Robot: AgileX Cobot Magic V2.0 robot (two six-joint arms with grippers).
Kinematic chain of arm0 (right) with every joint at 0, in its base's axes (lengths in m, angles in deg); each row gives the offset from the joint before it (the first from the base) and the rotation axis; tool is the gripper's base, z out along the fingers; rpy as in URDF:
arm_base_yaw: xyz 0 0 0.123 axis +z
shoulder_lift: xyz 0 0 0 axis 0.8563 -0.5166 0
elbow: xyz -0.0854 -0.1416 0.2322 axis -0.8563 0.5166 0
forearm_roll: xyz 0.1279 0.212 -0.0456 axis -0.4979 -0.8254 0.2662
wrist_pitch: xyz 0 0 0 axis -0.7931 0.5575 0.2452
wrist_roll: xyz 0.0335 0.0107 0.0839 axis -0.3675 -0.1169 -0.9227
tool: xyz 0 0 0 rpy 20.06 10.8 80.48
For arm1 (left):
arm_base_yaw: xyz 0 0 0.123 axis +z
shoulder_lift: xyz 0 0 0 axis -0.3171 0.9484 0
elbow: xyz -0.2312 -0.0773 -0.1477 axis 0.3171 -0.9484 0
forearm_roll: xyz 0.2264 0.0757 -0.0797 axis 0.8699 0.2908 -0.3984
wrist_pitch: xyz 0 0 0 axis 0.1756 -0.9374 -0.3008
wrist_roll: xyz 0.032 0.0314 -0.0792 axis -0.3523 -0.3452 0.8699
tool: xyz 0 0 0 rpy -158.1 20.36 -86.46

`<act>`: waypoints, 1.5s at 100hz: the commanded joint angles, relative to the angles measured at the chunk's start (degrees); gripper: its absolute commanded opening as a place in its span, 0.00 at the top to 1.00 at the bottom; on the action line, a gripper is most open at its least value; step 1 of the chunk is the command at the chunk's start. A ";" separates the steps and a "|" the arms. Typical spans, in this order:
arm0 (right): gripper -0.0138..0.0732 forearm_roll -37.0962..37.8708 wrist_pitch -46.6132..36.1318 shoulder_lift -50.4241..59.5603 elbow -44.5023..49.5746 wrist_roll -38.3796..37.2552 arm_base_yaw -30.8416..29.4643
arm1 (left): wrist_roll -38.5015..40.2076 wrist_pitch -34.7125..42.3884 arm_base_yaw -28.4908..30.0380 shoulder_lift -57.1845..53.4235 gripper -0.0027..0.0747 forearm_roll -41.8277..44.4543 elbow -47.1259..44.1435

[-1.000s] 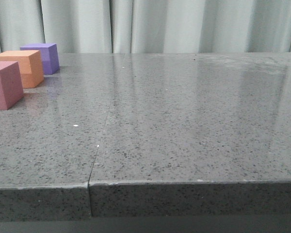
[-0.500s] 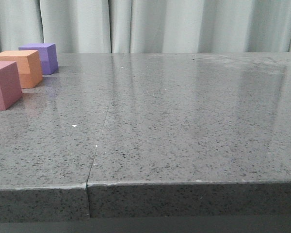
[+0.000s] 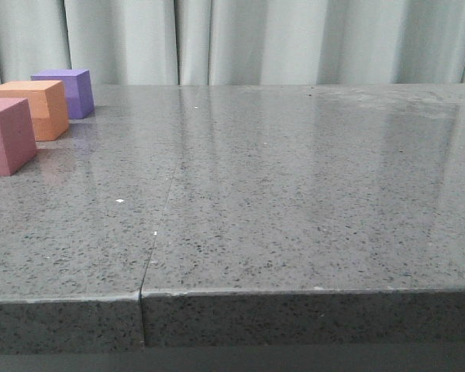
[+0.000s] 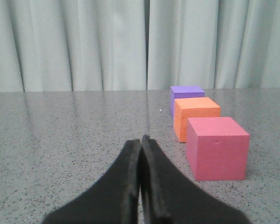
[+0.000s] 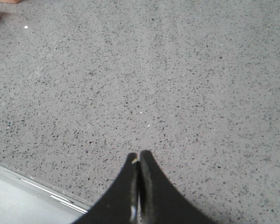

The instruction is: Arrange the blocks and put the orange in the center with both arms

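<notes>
Blocks: 3 matte foam cubes in a row, far-left of desk point(image 3: 294, 194), approx 10 o'clock in front view.
Order: pink point(image 3: 8, 136) nearest, orange point(image 3: 32, 108) mid, purple point(image 3: 66, 91) rear.
Desk: grey speckled stone, glossy, seam thru it.
Behind: pale pleated curtain point(image 3: 256, 39).
Left gripper point(image 4: 141, 140): jaws pressed together, empty; blocks at 1 o'clock.
Right gripper point(image 5: 139, 156): jaws together, empty, over bare desk.

You see only the tools, none of the arms behind them. Left tool point(image 4: 140, 142): matte black, two smooth fingers broad at the base and curving to slim rounded tips; no screws, cables or markings visible. Right tool point(image 5: 139, 156): same matte black, same tapered curved shape, a thin pale line showing along the seam between its fingers.
</notes>
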 commanded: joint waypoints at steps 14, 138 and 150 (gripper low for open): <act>0.92 0.22 -4.11 0.13 -1.40 0.30 -0.05 | 0.30 4.22 0.06 -1.60 0.99 -0.43 -2.33; 0.92 7.20 -36.58 18.09 20.53 0.23 -17.62 | 0.30 4.22 0.06 -1.60 0.99 -0.43 -2.33; 0.92 7.32 -35.49 23.27 23.76 0.08 -21.66 | 0.30 4.22 0.06 -1.60 0.99 -0.43 -2.33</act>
